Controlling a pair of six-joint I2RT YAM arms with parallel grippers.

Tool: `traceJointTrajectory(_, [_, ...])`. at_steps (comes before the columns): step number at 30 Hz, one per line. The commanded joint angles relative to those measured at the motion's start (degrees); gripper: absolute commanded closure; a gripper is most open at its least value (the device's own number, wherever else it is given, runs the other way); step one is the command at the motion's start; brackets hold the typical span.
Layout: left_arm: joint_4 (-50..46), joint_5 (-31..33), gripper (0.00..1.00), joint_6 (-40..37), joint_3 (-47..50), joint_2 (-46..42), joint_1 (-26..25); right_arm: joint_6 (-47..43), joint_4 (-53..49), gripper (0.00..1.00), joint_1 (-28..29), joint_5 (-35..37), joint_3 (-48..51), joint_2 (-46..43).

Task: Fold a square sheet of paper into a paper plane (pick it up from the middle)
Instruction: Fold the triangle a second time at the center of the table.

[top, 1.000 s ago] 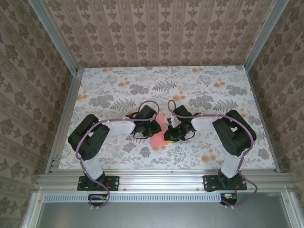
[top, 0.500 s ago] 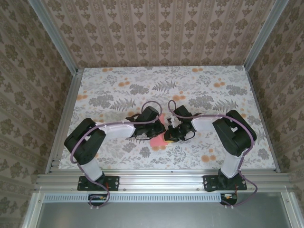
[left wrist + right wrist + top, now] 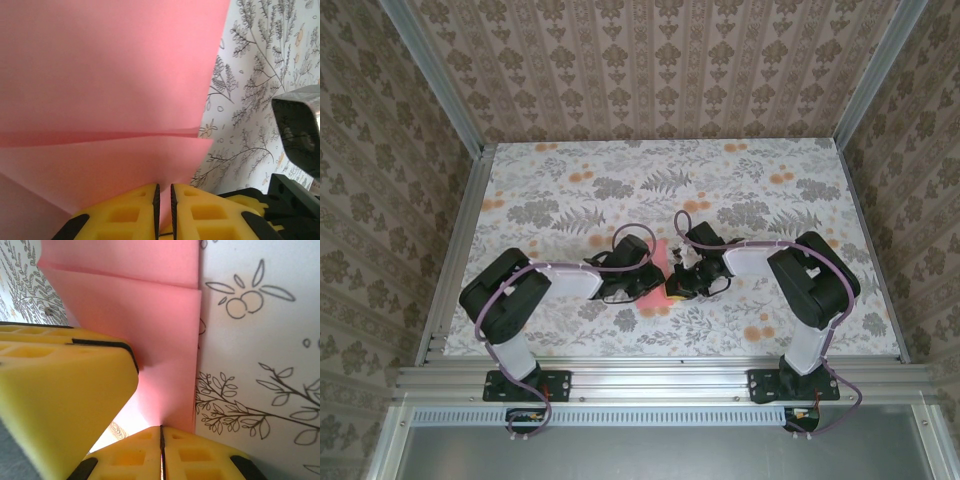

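The square sheet of paper (image 3: 654, 291) is salmon-pink and creased into overlapping layers. It lies at the near middle of the table, between both grippers. In the left wrist view the paper (image 3: 110, 75) spreads wide, a fold edge running across it. My left gripper (image 3: 163, 192) is slightly open on its near edge, with pink showing in the thin slit between the yellow pads. In the right wrist view my right gripper (image 3: 161, 432) is shut on the paper (image 3: 162, 340), pads pressed together. My left gripper (image 3: 640, 277) and right gripper (image 3: 673, 286) face each other closely.
The table (image 3: 550, 200) has a floral cover, walled by patterned panels on three sides. A yellow finger of the left gripper (image 3: 60, 385) crowds the left of the right wrist view. The black body of the right wrist (image 3: 300, 130) stands at the right of the left wrist view.
My left arm pushed right toward the paper, then drew slightly back and nearer, covering more of the pink sheet. The right arm stays still.
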State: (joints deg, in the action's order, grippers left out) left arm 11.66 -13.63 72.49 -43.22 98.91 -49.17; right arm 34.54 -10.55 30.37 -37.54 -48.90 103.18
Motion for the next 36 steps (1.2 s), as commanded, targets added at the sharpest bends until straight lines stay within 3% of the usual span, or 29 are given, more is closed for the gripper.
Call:
traceJointTrajectory(1, [4.1,1.0,0.83,0.7,1.7,0.8,-0.6,0.5,-1.9,0.89,0.4,5.7,2.3,2.9])
traceJointTrajectory(14, [0.5,3.3,0.82,0.5,3.2,1.5,2.4,-0.8,-4.1,0.90,0.7,7.4,2.3,2.9])
traceJointTrajectory(36, [4.6,3.4,0.81,-3.6,7.8,-0.6,9.4,-0.7,-3.9,0.90,0.9,7.4,2.6,3.0])
